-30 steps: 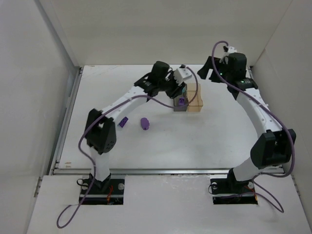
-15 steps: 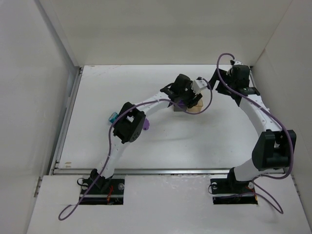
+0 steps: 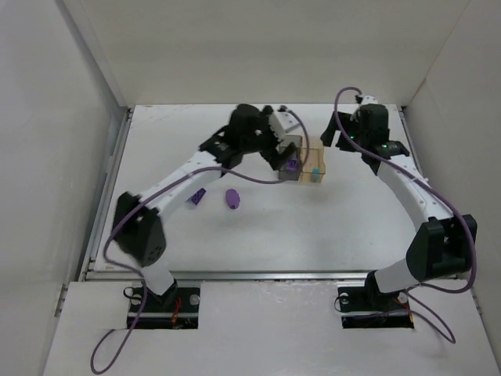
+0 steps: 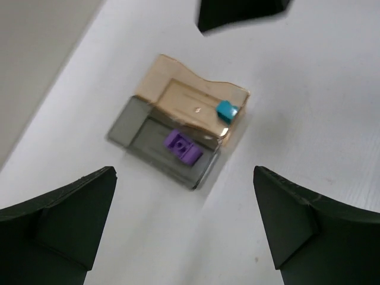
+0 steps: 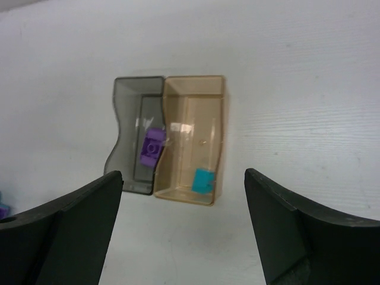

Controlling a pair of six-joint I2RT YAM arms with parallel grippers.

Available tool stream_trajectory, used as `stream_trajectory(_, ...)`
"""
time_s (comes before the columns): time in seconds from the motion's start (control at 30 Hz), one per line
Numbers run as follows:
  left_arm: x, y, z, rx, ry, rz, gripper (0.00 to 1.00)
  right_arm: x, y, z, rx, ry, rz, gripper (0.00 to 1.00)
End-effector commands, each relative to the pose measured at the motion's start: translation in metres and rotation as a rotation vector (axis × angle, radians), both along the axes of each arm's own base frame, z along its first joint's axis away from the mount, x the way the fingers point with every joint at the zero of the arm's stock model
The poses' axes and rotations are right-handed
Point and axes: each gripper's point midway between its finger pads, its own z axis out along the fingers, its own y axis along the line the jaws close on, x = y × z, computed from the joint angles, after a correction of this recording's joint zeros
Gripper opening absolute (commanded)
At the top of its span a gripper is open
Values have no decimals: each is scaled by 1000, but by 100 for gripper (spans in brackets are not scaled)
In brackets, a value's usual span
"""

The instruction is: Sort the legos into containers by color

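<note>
Two containers stand side by side at the table's middle back: a dark grey bin [image 3: 288,153] [image 4: 139,132] [image 5: 127,107] and an amber bin [image 3: 314,150] [image 4: 178,89] [image 5: 196,101]. One purple lego [image 3: 291,165] [image 4: 183,146] [image 5: 152,146] lies in the grey bin. A teal lego [image 3: 315,171] [image 4: 227,110] [image 5: 203,179] lies in the amber bin. Two more purple legos [image 3: 197,197] [image 3: 232,198] rest on the table to the left. My left gripper [image 3: 288,147] [image 4: 183,172] hangs open and empty above the bins. My right gripper [image 3: 337,135] [image 5: 183,173] hovers open and empty just right of them.
White walls [image 3: 86,117] close in the table on the left, back and right. A metal rail [image 3: 258,274] runs along the near edge. At the left edge of the right wrist view, a purple bit [image 5: 3,209] and a teal bit [image 5: 1,194] peek in.
My left gripper went from shut to wide open above the bins, and a teal lego now lies in the amber bin. The right arm shifted slightly down.
</note>
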Motion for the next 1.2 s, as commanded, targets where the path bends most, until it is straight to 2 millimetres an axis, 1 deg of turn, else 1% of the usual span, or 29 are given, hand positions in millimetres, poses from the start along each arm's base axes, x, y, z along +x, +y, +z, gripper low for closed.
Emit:
stream_trajectory(0.0, -1, 80, 59, -100, -52, 164, 100, -13, 62, 36, -104, -113, 163, 88)
stream_trajectory(0.03, -10, 113, 56, -84, -64, 240, 100, -13, 84, 21, -145, -94, 250, 88)
stream_trajectory(0.07, 0, 149, 53, -77, -77, 334, 100, -26, 122, 12, -145, -70, 368, 88)
stream_trajectory(0.1, 1, 172, 50, -69, -91, 401, 100, -27, 143, 14, -139, -65, 417, 88)
stream_trajectory(0.13, -6, 199, 61, -71, -137, 468, 100, -31, 160, -18, -172, 26, 467, 88)
stream_trajectory(0.17, -1, 242, 35, -18, -123, 610, 100, -40, 193, -15, -179, 23, 534, 88)
stream_trajectory(0.2, -3, 264, 30, 6, -133, 674, 100, -45, 208, -25, -198, 49, 560, 88)
stream_trajectory(0.23, -6, 282, 24, 24, -135, 732, 100, -50, 221, -34, -222, 69, 577, 93)
stream_trajectory(0.27, -15, 306, 15, 46, -145, 828, 100, -54, 234, -54, -235, 118, 587, 94)
stream_trajectory(0.3, -19, 320, 7, 67, -144, 877, 100, -64, 253, -58, -228, 126, 619, 94)
stream_trajectory(0.33, -21, 331, 5, 74, -161, 924, 100, -66, 262, -59, -215, 132, 622, 95)
stream_trajectory(0.37, -28, 338, 7, 70, -184, 952, 100, -70, 272, -73, -197, 171, 624, 98)
stream_trajectory(0.4, -34, 350, -10, 101, -173, 999, 100, -72, 279, -76, -191, 179, 629, 98)
stream_trajectory(0.47, -37, 358, -11, 77, -202, 1053, 100, -82, 301, -88, -206, 198, 674, 100)
stream_trajectory(0.5, -43, 369, -18, 87, -205, 1109, 100, -86, 308, -94, -215, 210, 689, 100)
stream_trajectory(0.57, -45, 374, -26, 87, -199, 1150, 100, -97, 330, -99, -225, 204, 727, 100)
stream_trajectory(0.6, -46, 377, -30, 87, -190, 1169, 100, -96, 331, -116, -243, 238, 728, 100)
stream_trajectory(0.63, -50, 383, -35, 105, -192, 1200, 100, -100, 336, -123, -254, 253, 740, 100)
stream_trajectory(0.67, -52, 386, -39, 106, -183, 1221, 100, -97, 337, -129, -265, 257, 731, 100)
stream_trajectory(0.7, -54, 389, -33, 89, -196, 1240, 100, -94, 341, -136, -260, 271, 722, 100)
stream_trajectory(0.8, -61, 393, -42, 93, -188, 1266, 100, -89, 340, -142, -273, 273, 696, 100)
stream_trajectory(0.87, -65, 393, -48, 83, -170, 1274, 100, -90, 347, -156, -278, 279, 705, 100)
stream_trajectory(0.9, -67, 393, -47, 74, -167, 1277, 100, -89, 352, -163, -289, 280, 693, 96)
stream_trajectory(0.93, -67, 393, -47, 74, -167, 1277, 100, -85, 354, -158, -287, 265, 686, 94)
stream_trajectory(0.97, -68, 391, -52, 62, -151, 1274, 100, -86, 349, -174, -317, 301, 678, 91)
stream_trajectory(1.0, -68, 391, -52, 54, -147, 1277, 100, -85, 348, -178, -329, 309, 671, 88)
stream_trajectory(1.03, -69, 389, -51, 49, -145, 1268, 100, -88, 350, -183, -343, 312, 671, 80)
stream_trajectory(1.13, -69, 389, -51, 49, -145, 1268, 100, -85, 350, -182, -344, 301, 664, 60)
stream_trajectory(1.17, -69, 388, -52, 46, -143, 1259, 100, -85, 350, -184, -342, 298, 664, 44)
